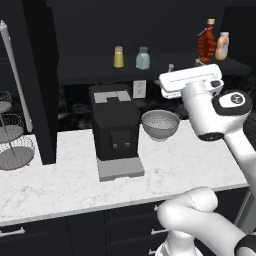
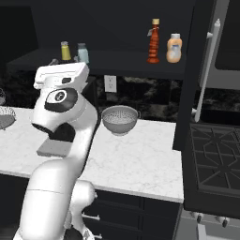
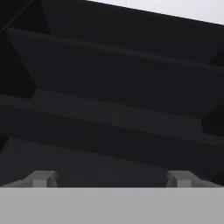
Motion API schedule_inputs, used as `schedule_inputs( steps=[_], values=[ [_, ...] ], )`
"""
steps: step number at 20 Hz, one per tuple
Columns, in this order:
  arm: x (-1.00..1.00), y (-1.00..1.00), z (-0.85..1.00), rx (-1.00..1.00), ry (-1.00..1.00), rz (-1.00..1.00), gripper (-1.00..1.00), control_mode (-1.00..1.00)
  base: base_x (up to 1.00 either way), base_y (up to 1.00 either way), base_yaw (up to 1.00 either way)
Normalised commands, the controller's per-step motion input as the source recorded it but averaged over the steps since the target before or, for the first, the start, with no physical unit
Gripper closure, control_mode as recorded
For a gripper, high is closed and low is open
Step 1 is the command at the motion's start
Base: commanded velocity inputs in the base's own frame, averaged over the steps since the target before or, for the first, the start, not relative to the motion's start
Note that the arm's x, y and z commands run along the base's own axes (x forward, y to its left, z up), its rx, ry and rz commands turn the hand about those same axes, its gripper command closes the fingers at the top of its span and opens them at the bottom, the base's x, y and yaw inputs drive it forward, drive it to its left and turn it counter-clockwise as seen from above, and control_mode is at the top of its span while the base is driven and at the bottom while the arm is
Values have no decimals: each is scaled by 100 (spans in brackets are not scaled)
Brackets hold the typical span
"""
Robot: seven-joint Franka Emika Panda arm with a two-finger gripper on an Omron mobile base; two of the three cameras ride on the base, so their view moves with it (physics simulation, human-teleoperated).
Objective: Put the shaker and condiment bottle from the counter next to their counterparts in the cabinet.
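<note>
I see my gripper (image 3: 111,178) spread wide and empty, facing the dark cabinet (image 3: 113,87) shelf.

counter (image 1: 200,160): white veined marble, smooth | colander (image 1: 160,124): perforated grey metal | cabinet (image 1: 90,70): matt black | coffee machine (image 1: 114,125): matt black, grey base | wire basket stand (image 1: 12,142): thin metal wire | blue-green shaker (image 1: 143,59): translucent glass
</note>
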Motion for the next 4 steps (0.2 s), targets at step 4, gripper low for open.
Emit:
schedule_inputs(
  steps=[4],
  values=[
    [-100, -59, 0, -33, 24, 10, -100, -100, 0, 0, 0]
  ],
)
